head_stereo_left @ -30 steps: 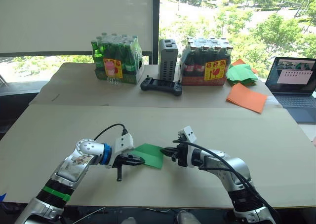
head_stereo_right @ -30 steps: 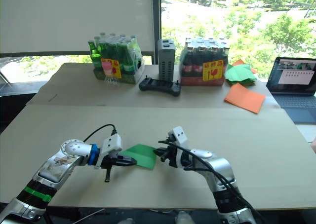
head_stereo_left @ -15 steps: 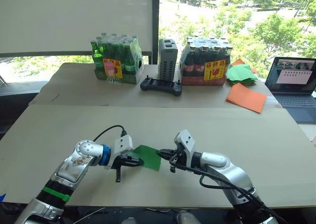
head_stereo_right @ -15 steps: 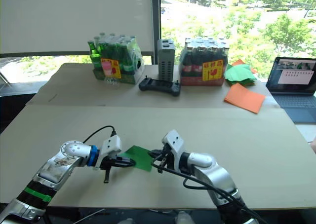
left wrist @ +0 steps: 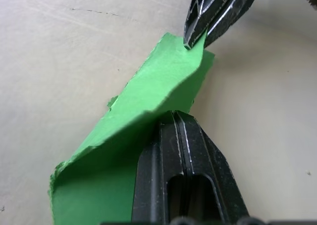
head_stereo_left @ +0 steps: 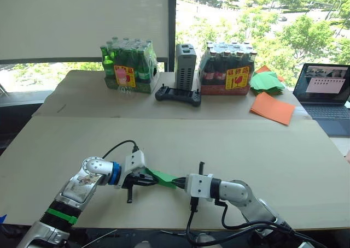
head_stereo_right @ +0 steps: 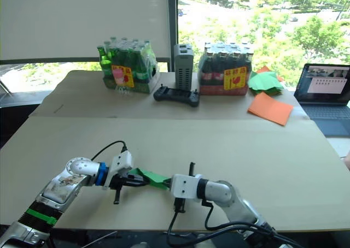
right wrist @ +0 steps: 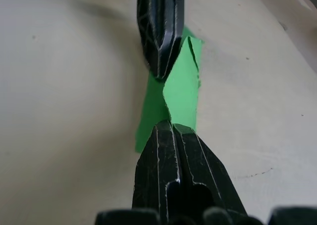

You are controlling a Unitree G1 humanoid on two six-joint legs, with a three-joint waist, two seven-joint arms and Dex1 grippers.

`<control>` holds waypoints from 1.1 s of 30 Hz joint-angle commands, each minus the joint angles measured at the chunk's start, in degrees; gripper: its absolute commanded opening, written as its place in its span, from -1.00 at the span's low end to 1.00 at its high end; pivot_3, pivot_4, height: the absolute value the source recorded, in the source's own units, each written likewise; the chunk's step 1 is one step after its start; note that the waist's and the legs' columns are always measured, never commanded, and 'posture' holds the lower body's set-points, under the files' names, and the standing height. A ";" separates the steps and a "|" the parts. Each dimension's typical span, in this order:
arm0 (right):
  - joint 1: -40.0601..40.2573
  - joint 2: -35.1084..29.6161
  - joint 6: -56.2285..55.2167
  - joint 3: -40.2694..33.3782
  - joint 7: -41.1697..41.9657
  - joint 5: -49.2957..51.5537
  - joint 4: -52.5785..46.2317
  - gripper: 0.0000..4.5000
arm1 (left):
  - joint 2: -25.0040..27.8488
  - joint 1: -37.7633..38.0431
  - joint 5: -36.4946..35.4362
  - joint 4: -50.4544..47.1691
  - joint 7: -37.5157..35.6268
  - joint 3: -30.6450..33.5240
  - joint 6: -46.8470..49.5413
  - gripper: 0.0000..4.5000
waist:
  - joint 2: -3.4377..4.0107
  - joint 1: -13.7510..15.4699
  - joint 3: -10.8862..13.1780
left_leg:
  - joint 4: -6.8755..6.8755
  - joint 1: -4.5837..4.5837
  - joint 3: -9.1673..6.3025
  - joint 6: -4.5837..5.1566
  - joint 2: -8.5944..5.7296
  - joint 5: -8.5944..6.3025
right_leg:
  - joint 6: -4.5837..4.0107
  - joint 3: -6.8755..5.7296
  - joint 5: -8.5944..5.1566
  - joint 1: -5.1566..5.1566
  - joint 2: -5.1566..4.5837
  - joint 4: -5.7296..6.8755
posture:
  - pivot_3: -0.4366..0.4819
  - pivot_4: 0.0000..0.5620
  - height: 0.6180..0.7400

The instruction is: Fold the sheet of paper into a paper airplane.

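Held between both grippers just above the desk, near the middle of its front edge: the paper airplane, a bright green folded strip, twisted along its length, so that its exact shape was hard to make out. Left gripper clenched on the strip's left end, fingers pressed together over a fold; edge of the paper beneath them hidden. Right gripper clenched on the opposite end, fingertips closed on the green with that end covered by them. In the right wrist view, torn-looking notch along one edge of the paper; whether a tear or a crease, could not tell.

Along the far edge: green bottle pack, dark bottle pack, grey box between them, black controller in front. Toward the far right corner: heap of green folded papers, orange sheets, and a laptop cut off by the picture's border.
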 commanded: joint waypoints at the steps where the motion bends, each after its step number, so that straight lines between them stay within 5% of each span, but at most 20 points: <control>1: -0.16 -0.03 0.07 0.40 0.37 -2.49 1.92 -0.99 | 1.61 0.53 0.22 0.45 0.26 1.67 0.81 -1.00 | 0.00 0.00 0.00 | 0.00 0.01 0.00 0.00 0.00 0.00 | 0.00 0.00 0.00 0.02 0.00 0.00 | -0.05 -0.47 1.00; 13: 0.56 0.99 2.50 -0.44 3.39 -1.19 1.97 -0.99 | 2.58 -2.05 -11.65 -7.60 -0.41 9.97 11.68 -1.00 | -0.01 0.01 0.00 | 0.00 0.12 0.00 0.00 0.03 0.00 | -0.01 0.02 0.00 0.10 0.02 0.05 | -0.05 -0.47 1.00; 22: 0.43 1.03 4.21 -0.62 4.63 -0.83 1.11 -0.99 | -0.76 -1.82 -1.66 -0.93 2.07 1.12 3.16 -1.00 | -0.01 0.03 -0.01 | 0.00 0.17 0.02 0.00 0.01 0.00 | -0.02 0.04 0.00 0.15 0.02 0.03 | -0.05 -0.47 1.00; 30: -0.17 1.81 11.75 -1.87 7.34 1.90 -4.59 0.14 | -2.63 -2.88 3.29 6.73 1.40 -2.57 -2.66 -1.00 | 0.01 0.18 -0.03 | 0.00 0.20 0.02 0.00 0.00 0.00 | -0.02 0.04 0.00 0.19 0.01 0.02 | -0.05 -0.47 1.00; 33: -0.05 1.63 18.44 -3.09 9.72 5.00 -9.78 0.14 | -2.77 -2.91 4.12 8.28 1.22 -2.94 -4.05 -1.00 | 0.02 0.23 -0.05 | 0.00 0.21 0.01 0.00 0.00 0.00 | -0.02 0.03 0.00 0.20 0.01 0.03 | -0.05 -0.47 1.00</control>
